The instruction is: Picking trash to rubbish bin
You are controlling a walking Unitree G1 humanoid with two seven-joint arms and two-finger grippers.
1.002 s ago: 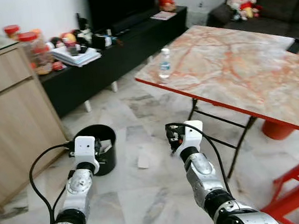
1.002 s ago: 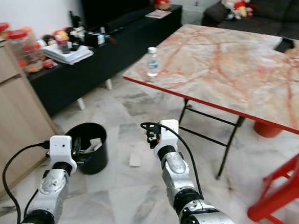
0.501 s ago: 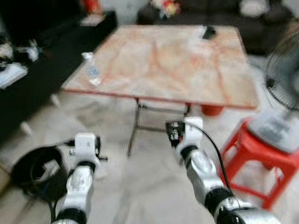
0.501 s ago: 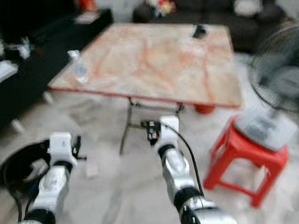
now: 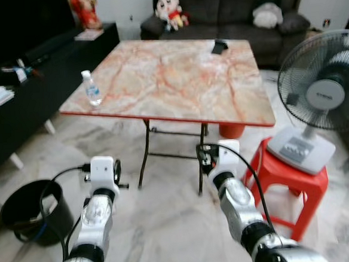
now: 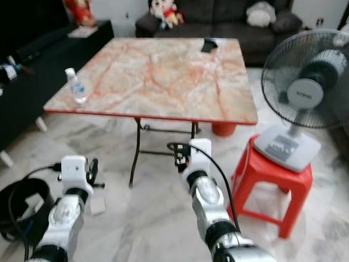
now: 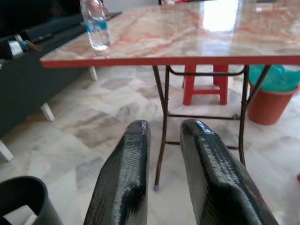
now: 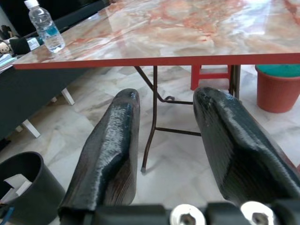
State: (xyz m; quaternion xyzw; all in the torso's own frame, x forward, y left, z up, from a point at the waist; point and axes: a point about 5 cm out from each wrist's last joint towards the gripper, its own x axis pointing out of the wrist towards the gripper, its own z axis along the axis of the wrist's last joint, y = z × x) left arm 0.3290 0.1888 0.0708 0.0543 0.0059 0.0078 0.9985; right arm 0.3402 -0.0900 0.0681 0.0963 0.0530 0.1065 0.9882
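Both tools, left and right, are spread and empty, held forward for approach. The bottle stands at the tabletop edge; the bin sits on the floor at the robot's left, well apart.

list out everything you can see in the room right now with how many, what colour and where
Table: one, orange-pink marble top with red edge, centre of room.
Water bottle: one, clear with blue label, on the table's near left corner.
Dark flat object: one, black, far side of the table; too small to identify.
Rubbish bin: one, black, on the floor at left.
Paper scrap: one, white, on the floor beside the left arm.
Stools: two, red, one right of the table, one behind it.
Fan: one, white and grey, standing on the stool right of the table.
Bucket: one, orange with green liner, under the table.
Sofa: one, dark grey, behind the table, with soft toys.
Left claw: black, open, empty.
Right claw: black, open, empty.
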